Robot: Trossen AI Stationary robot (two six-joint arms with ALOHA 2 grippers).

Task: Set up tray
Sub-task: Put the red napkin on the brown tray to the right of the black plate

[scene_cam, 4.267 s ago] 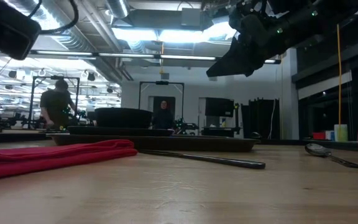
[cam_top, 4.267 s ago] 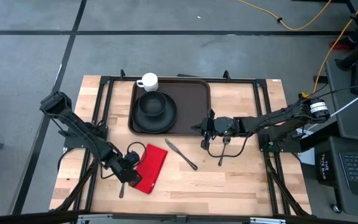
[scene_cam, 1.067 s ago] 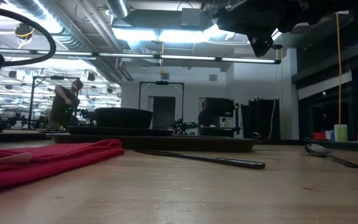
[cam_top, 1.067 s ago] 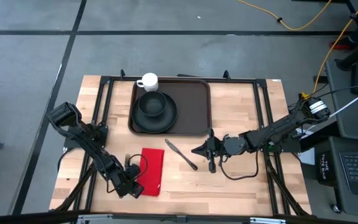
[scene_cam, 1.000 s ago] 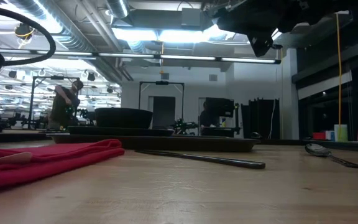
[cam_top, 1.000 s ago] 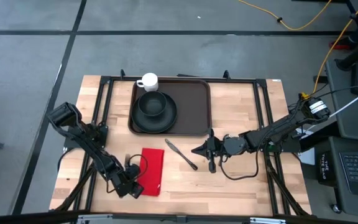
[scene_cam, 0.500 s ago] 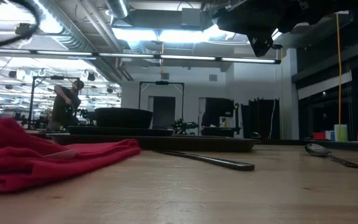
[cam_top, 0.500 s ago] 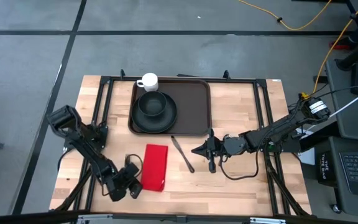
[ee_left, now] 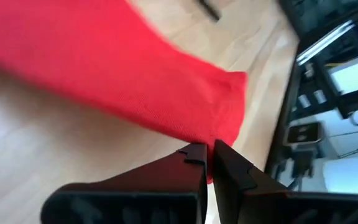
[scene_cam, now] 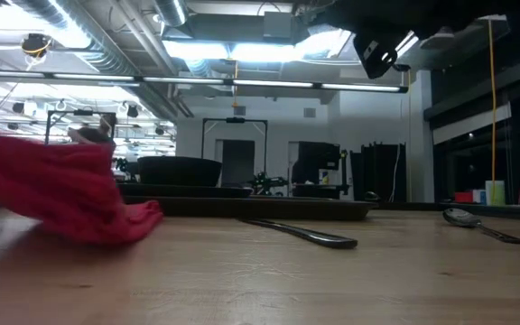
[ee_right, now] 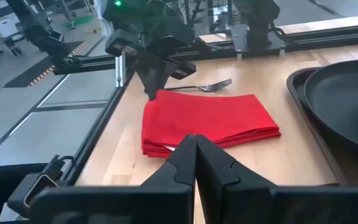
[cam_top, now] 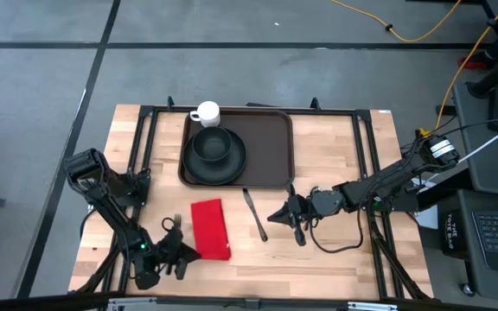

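The dark brown tray [cam_top: 271, 142] lies at the table's far middle. It carries a black plate with a bowl [cam_top: 215, 149] and a white cup [cam_top: 206, 113]. A folded red napkin [cam_top: 210, 229] lies on the wood in front of the tray, between a fork [cam_top: 174, 226] and a knife [cam_top: 254, 214]. My left gripper [cam_top: 182, 253] is shut on the napkin's near left corner. My right gripper [cam_top: 275, 212] hovers shut and holding nothing just right of the knife. A spoon [scene_cam: 477, 224] rests on the table at the right. My left gripper pinches the napkin's near left corner [ee_left: 227, 134] between its two fingers. They come at it from the near left, slanting down. That end [scene_cam: 48, 185] is raised off the wood. The far end [scene_cam: 143, 219] still rests on the table. How many layers it holds does not show.
Black frame rails [cam_top: 145, 147] run along both sides of the tabletop. Bare wood [cam_top: 318, 255] lies along the near edge, right of the napkin. People and equipment stand in the room beyond the far edge.
My left gripper has swung toward the near left corner of the table and turned. The napkin has turned square to the table's edges, and its near left end has risen while its far end stays down. The knife has turned a little steeper.
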